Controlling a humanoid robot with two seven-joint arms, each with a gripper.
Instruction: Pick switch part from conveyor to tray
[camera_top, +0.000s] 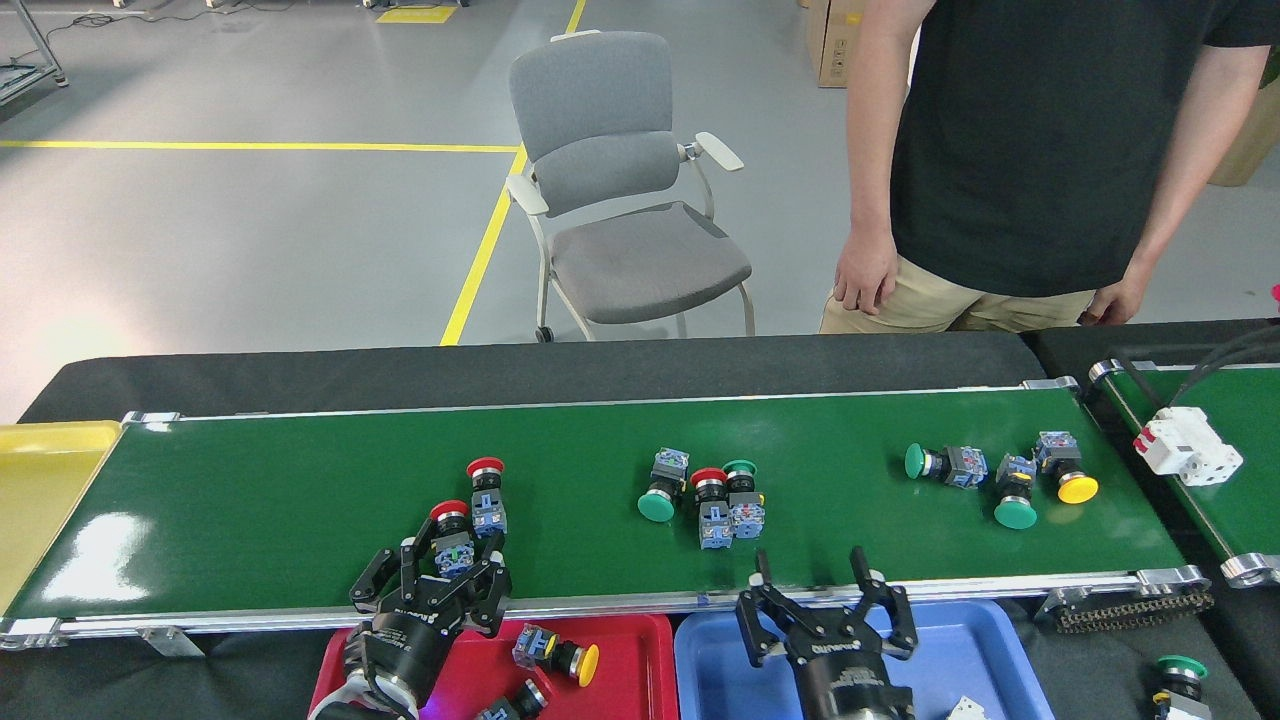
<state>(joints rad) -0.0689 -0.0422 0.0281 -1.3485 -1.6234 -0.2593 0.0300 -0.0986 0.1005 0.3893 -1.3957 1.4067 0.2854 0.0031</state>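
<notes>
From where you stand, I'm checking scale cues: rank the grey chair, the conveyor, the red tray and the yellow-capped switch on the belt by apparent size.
1. conveyor
2. grey chair, though it stands farther off, so it may be bigger than it appears
3. red tray, partly cut off and hidden by the arm
4. yellow-capped switch
</notes>
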